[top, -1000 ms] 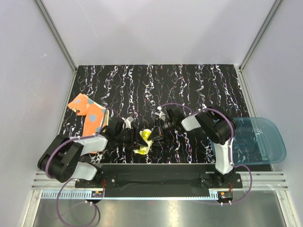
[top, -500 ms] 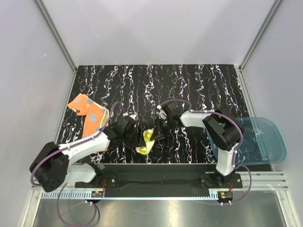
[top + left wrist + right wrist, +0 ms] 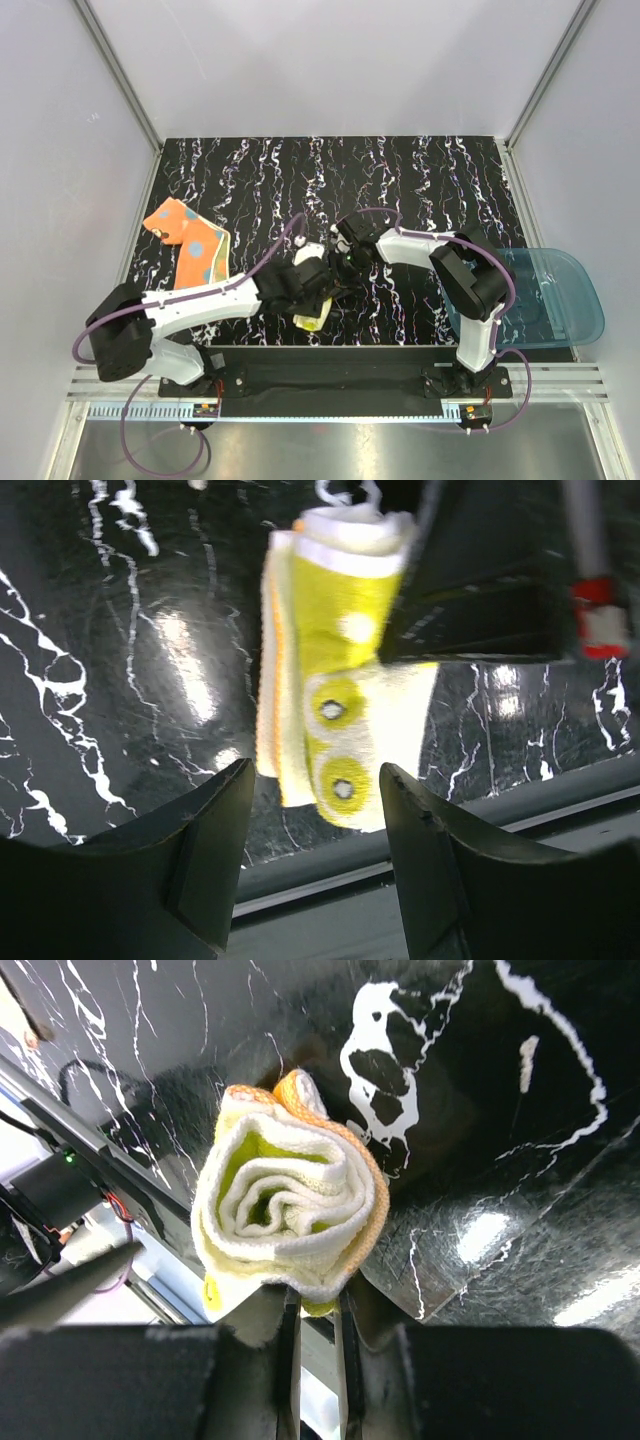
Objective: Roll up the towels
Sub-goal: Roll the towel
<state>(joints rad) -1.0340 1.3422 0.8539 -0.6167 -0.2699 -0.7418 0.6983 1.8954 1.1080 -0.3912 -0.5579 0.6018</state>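
left hand [image 3: 310, 810] now reaching farther right, released, straddling rolled yellow towel [image 3: 340, 670], right hand [image 3: 312, 1310] clenched on its roll end

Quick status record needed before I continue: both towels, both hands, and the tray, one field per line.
yellow towel: rolled into a spiral, near the table's front edge
orange towel: lying loosely folded at the left of the table, not rolled, untouched
right hand: shut on the yellow towel's edge
left hand: open, fingers either side of the yellow towel's end, not gripping
tray: blue, at the table's right edge, nothing seen in it
table: black with white marbling
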